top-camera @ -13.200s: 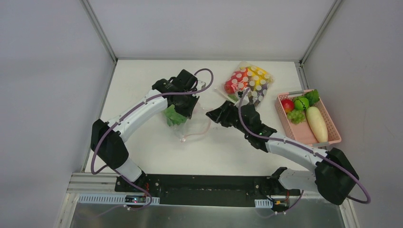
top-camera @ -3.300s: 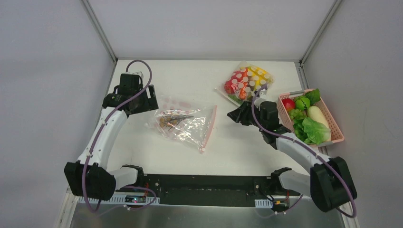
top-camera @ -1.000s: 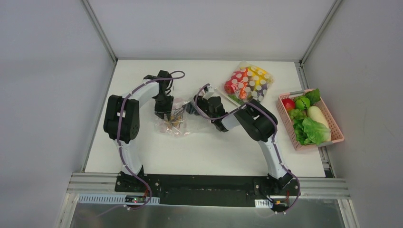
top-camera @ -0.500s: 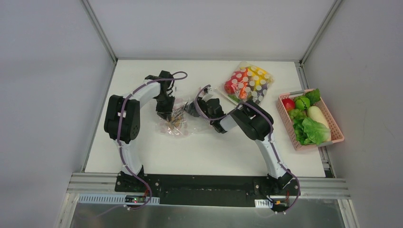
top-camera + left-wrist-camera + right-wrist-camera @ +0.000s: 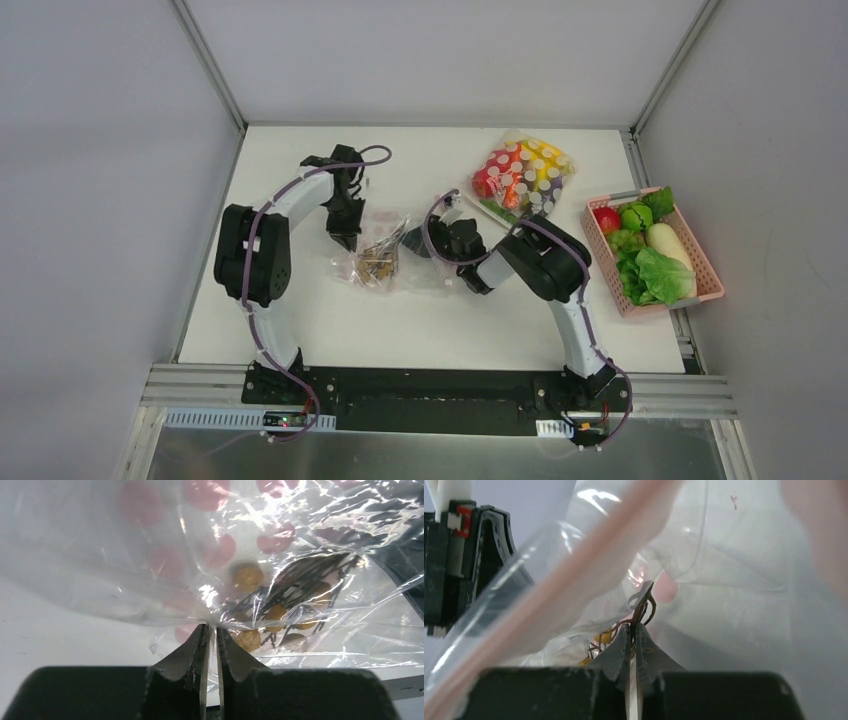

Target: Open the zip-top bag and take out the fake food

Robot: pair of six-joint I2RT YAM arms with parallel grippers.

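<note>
Zip-top bag [image 5: 75, 570], crinkled clear pink-dotted film; twiggy fake food [image 5: 276, 613] inside

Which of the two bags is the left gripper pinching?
The pink-dotted zip-top bag holding the berry twig; left gripper is shut on its film. The white-dotted bag lies apart, untouched.

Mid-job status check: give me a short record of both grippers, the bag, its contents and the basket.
left gripper: shut on the zip-top bag film
right gripper: shut on the berry twig stem; through the film or not, unclear
zip-top bag: crumpled, held between both grippers
bag contents: only the berry twig visible
pink basket: apple, green fruit, radish, lettuce
white-dotted bag: apart, far side, full
</note>
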